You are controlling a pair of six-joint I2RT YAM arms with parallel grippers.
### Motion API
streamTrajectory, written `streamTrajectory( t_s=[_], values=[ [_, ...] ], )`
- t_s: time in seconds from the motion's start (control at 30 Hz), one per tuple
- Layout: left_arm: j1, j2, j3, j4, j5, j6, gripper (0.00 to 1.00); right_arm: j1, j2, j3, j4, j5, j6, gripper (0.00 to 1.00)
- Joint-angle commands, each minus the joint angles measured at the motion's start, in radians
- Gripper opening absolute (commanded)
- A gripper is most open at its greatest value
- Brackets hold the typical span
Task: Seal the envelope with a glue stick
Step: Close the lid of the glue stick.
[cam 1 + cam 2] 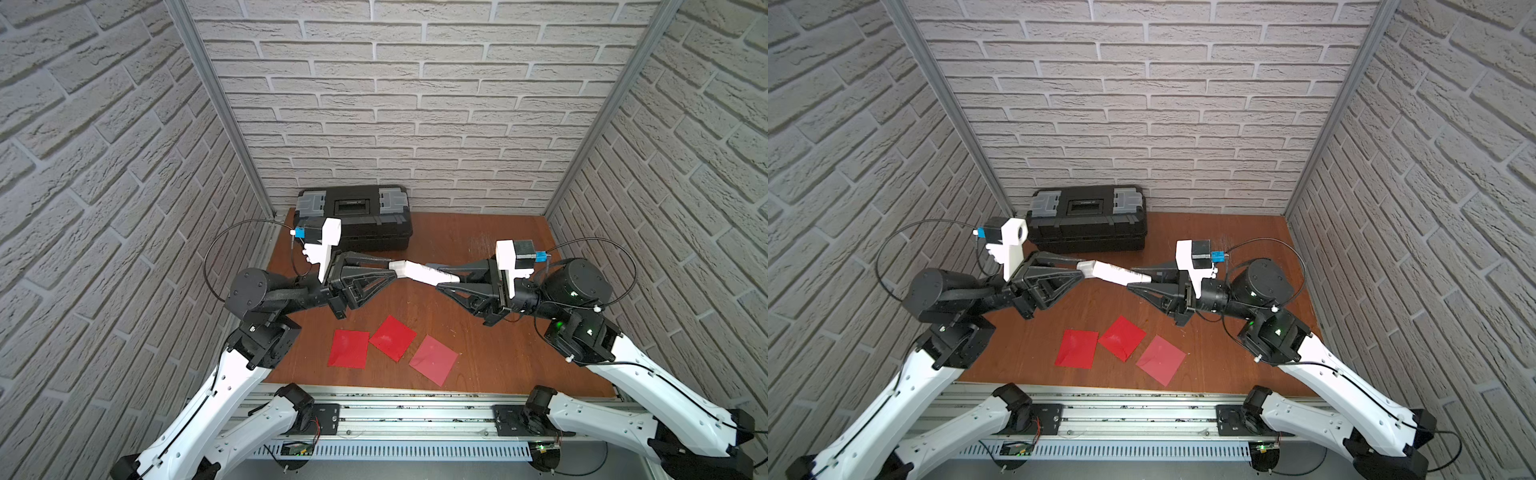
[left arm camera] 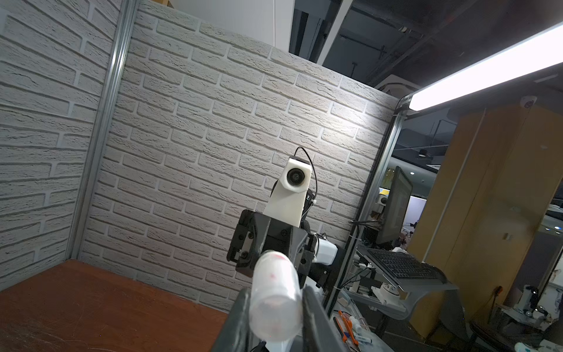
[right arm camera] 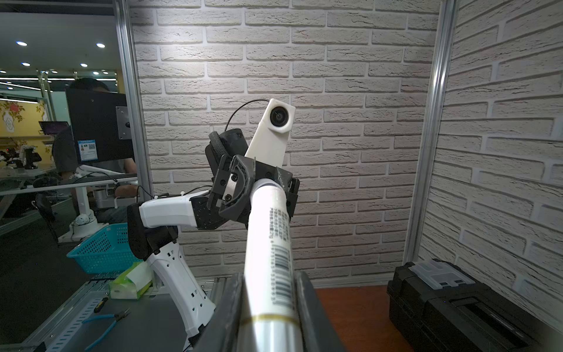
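One tabletop [image 1: 498, 353] carries three red envelopes: a left envelope [image 1: 348, 349], a middle envelope [image 1: 392, 337] and a right envelope [image 1: 433, 360]. There is one black toolbox [image 1: 374, 224] and one white glue stick [image 1: 424, 273] with one clear cap [image 1: 398, 266]. Two robot arms, a left arm [image 1: 232, 374] and a right arm [image 1: 648, 382], give two hands: one left hand [image 1: 394, 269], one right hand [image 1: 451, 279]. There are two white wrist cameras: the left wrist camera [image 1: 330, 237] and the right wrist camera [image 1: 506, 253].

blocked: toolbox [image 1: 374, 224] back left | flat: envelopes [image 1: 392, 343] front centre | free: table [image 1: 511, 357] right side
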Motion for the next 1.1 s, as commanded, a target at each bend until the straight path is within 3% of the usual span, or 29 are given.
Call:
streamTrajectory(
  t_s=[0.0,0.47,1.07],
  values=[
    [-0.016,-0.002,0.044,0.012,0.052,0.032,0.05,0.009,-0.013,0.028,-0.089,0.004,-0.085,0.03],
    [-0.048,0.053,0.107,-0.195,0.152,0.097,0.05,0.011,-0.048,0.170,-0.487,-0.088,-0.312,0.03],
    [-0.096,0.108,0.110,-0.342,-0.006,0.186,0.05,0.015,-0.017,0.171,-0.450,-0.032,-0.278,0.03]
  ],
)
